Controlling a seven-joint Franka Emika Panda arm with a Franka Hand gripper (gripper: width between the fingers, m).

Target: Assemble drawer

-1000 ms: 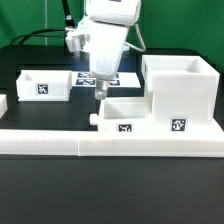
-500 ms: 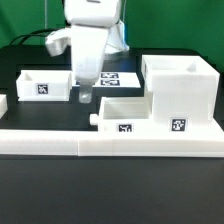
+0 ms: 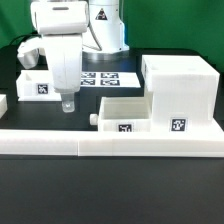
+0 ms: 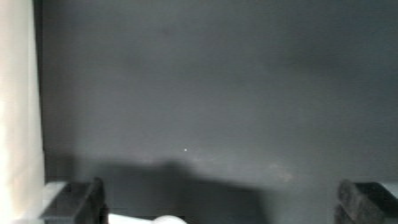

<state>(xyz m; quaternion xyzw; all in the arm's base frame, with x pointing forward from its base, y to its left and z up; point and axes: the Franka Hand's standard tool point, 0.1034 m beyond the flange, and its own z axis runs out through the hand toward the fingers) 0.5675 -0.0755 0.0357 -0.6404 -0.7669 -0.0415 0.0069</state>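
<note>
The tall white housing [image 3: 180, 92] stands at the exterior view's right with a tag on its front. One knobbed tray box [image 3: 124, 116] sits against its left side, knob [image 3: 93, 119] pointing left. The other tray box [image 3: 36, 84] stands at the left, partly hidden behind my arm. My gripper [image 3: 67, 104] hangs just above the dark table in front of that left tray box, touching nothing. In the wrist view the gripper [image 4: 221, 205] is open and empty, with fingers [image 4: 71, 202] far apart over bare table. A white wall [image 4: 15, 100] shows along one edge.
A long low white rail [image 3: 110, 143] runs across the front of the table. The marker board [image 3: 108, 78] lies flat at the back, between the left tray box and the housing. A small white part [image 3: 3, 103] shows at the far left edge.
My arm has moved to the exterior view's left, from above the tray box beside the housing to in front of the left tray box. The parts have not moved.
</note>
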